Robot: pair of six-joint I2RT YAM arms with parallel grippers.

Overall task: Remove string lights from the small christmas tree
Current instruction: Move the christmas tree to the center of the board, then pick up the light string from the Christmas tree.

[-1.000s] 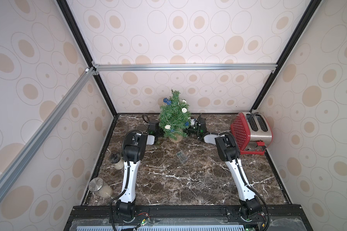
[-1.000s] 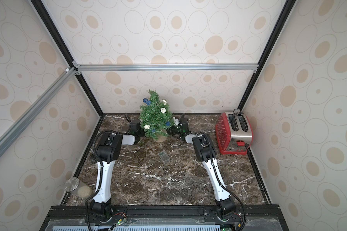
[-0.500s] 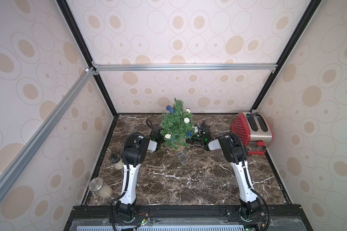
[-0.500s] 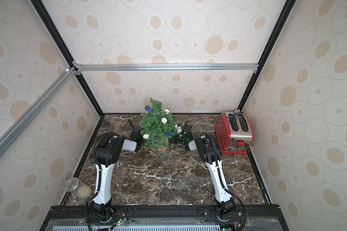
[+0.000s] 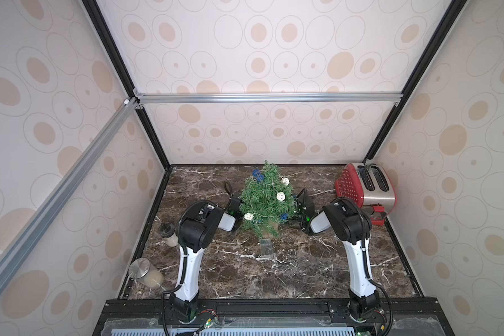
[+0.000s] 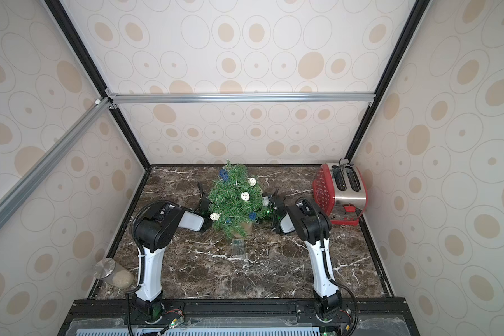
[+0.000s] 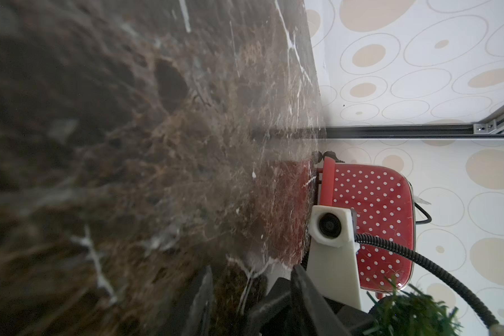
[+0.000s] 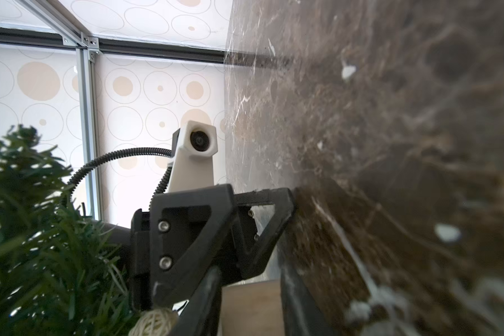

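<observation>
Black plastic fingers of the right gripper [image 8: 249, 291] stand on either side of the smooth tan pot [image 8: 250, 311]. The pot fills the gap between them, but whether they press it or only flank it cannot be told. Opposite, the left gripper [image 7: 252, 273] lies low against the desk [image 5: 303, 276]. Its jaws are parted, brown marble shows between the tips, and nothing is seen held.

Between the two grippers, toward the middle of the desk's back half, stands the small christmas tree [image 5: 266, 197], its bushy green needles rising from the pot. The string lights [image 5: 280, 195] are wound through its branches. They are round woven balls, cream-white on the side and blue near the top and low on the right. One cream ball hangs just beside the right gripper's finger in the right wrist view. Their clear rectangular battery box [image 5: 266, 246] lies flat on the marble just in front of the pot.

At the back right corner sits a red toaster [image 5: 364, 189] with white dots, a brushed metal face and two slots. Along the left edge are a small jar [image 5: 168, 232] and, near the front left corner, a larger jar [image 5: 144, 273] with a steel lid. Both hold something pale and sandy.
</observation>
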